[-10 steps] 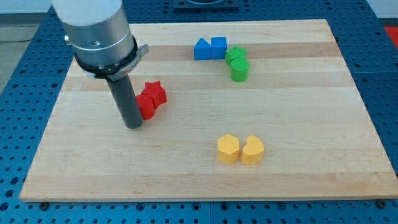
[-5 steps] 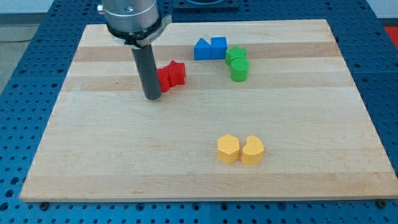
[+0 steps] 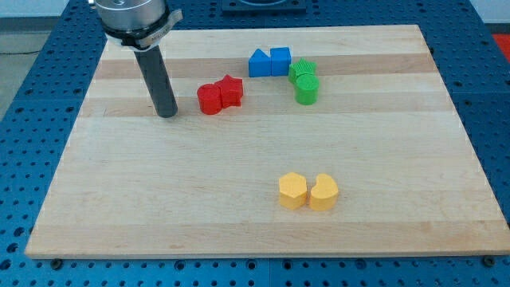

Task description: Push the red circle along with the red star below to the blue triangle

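The red circle (image 3: 209, 99) and the red star (image 3: 229, 91) sit touching each other, the star to the upper right of the circle. The blue triangle (image 3: 259, 63) stands up and to the right of them, with a small gap between it and the star. My tip (image 3: 166, 114) rests on the board to the left of the red circle, clearly apart from it.
A blue cube (image 3: 280, 61) touches the blue triangle's right side. Two green blocks (image 3: 304, 80) sit just right of the cube. A yellow hexagon (image 3: 292, 190) and a yellow heart (image 3: 323, 192) lie near the view's bottom. The wooden board (image 3: 398, 143) holds everything.
The red pair was pushed up and to the right toward the blue triangle. My tip then drew back to the left, away from the red circle.
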`<state>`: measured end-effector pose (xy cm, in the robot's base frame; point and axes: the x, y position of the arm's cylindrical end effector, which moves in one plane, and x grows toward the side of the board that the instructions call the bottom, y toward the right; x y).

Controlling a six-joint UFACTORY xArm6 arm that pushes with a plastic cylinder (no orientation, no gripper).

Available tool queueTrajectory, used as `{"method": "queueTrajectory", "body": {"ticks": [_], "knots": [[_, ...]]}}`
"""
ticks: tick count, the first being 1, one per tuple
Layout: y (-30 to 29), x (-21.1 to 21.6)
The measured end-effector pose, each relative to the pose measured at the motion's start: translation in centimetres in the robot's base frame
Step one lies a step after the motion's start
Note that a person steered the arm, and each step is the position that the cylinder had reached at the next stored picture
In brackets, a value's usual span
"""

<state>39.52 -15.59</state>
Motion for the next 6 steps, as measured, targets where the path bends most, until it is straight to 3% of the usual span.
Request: {"method": "queueTrajectory", "body": {"ticks": [6], "knots": [[8.7, -0.2]]}}
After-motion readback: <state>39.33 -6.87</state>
